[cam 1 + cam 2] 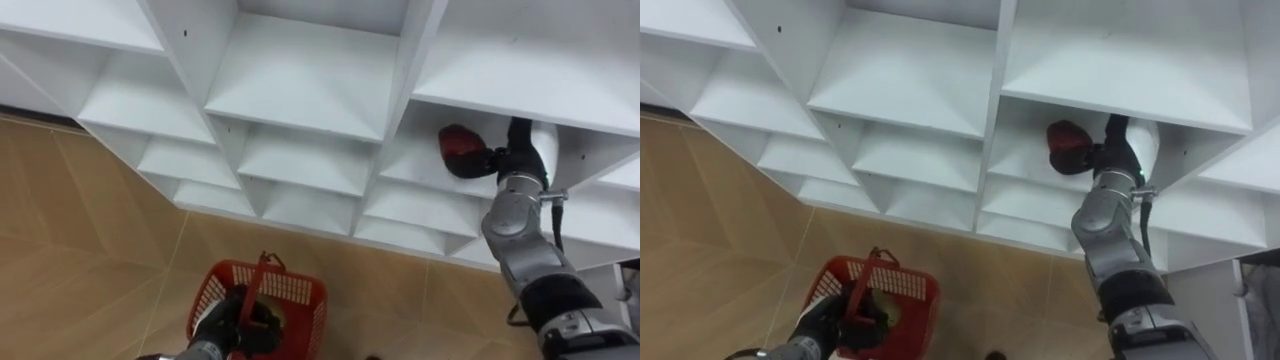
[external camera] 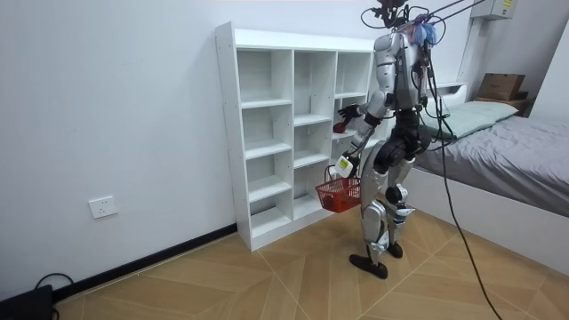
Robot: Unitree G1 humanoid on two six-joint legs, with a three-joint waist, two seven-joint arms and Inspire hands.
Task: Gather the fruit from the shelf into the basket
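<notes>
Low and closest to the head camera, the left hand [image 1: 228, 325] hangs over the wooden floor [image 1: 80, 230], its fingers curled round the upright handle [image 1: 262, 275] of a red basket [image 1: 300, 290]. Something pale and greenish lies inside the basket, too dim to make out.

Higher up and to the right, the right arm stretches forward into the white closet [image 1: 300, 90]. The right hand [image 1: 492, 160] is at the mouth of a compartment in the closet's right column, and its dark fingers are open at a dark red fruit [image 1: 456, 146]. The fruit sits at the tip of the hand, just inside the opening, with a white shelf board right above it. I cannot tell whether it touches the shelf beneath it.

From across the room, the robot stands upright on both feet close to the front of the closet and faces it. The raised arm reaches the compartment second from the top in the column at the room view's right, and the basket hangs at about knee height beside its legs. A bed [image 2: 524, 151] stands behind the robot.
</notes>
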